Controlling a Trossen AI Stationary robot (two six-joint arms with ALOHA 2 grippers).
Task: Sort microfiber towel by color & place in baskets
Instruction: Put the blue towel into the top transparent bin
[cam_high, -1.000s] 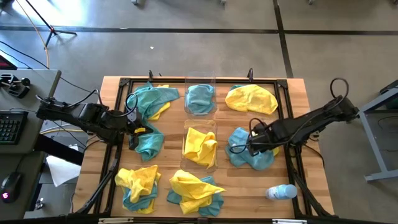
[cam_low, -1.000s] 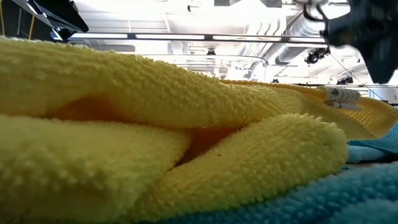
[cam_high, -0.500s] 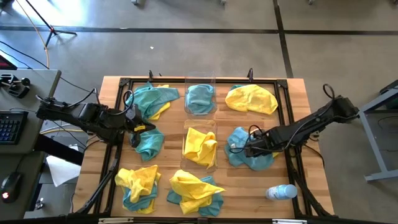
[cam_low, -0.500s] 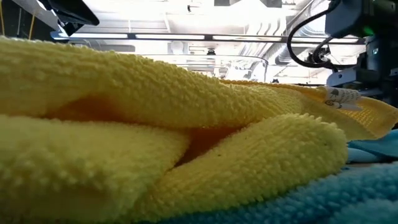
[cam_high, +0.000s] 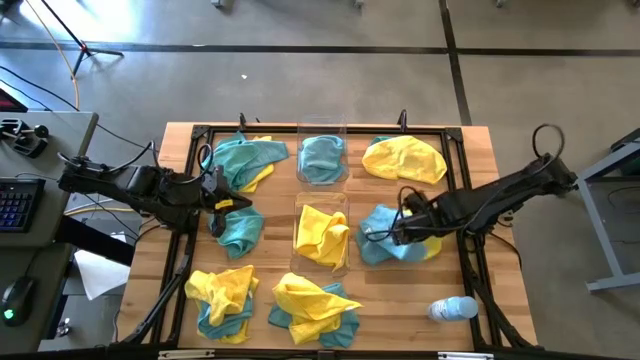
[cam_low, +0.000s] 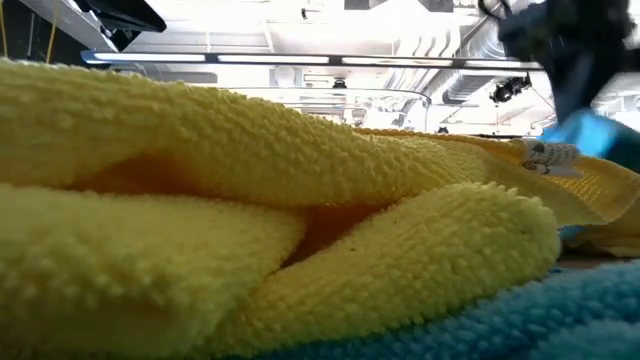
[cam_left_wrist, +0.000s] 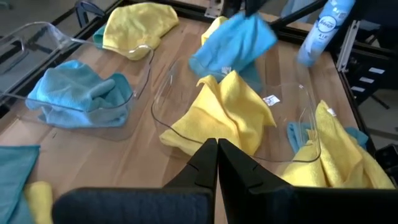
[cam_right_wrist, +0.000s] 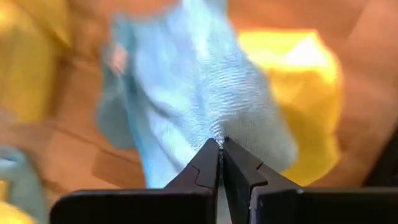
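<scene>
Teal towel (cam_high: 385, 235) just right of the near basket (cam_high: 322, 232), pinched at a fold by the right hand (cam_high: 400, 232) and pulled up off the bench (cam_high: 480, 180), a yellow towel (cam_right_wrist: 298, 93) left showing beneath; held by one edge, probably so that the cloth hangs free for carrying to the far basket (cam_high: 322, 158), already holding a teal cloth (cam_high: 321, 157). Yellow cloth (cam_high: 322, 234) lying in the near basket, so sorting by colour judged under way, with mixed heaps (cam_high: 305, 305) waiting nearer the front edge than that basket. Left hand (cam_high: 216, 197) pressed together on nothing, parked left of the near basket above another teal towel (cam_high: 240, 228). Lift of the towel plain from the left wrist view, hanging (cam_left_wrist: 233, 40) beyond the near basket (cam_left_wrist: 298, 143), and pinch itself plain from the right wrist view (cam_right_wrist: 199, 99); neither clear from overhead. Low view mostly filled by a yellow towel (cam_low: 250, 200), with the ceiling above, teal (cam_low: 600, 130) cloth at lower right and a dark arm with the lifted towel at upper right.
</scene>
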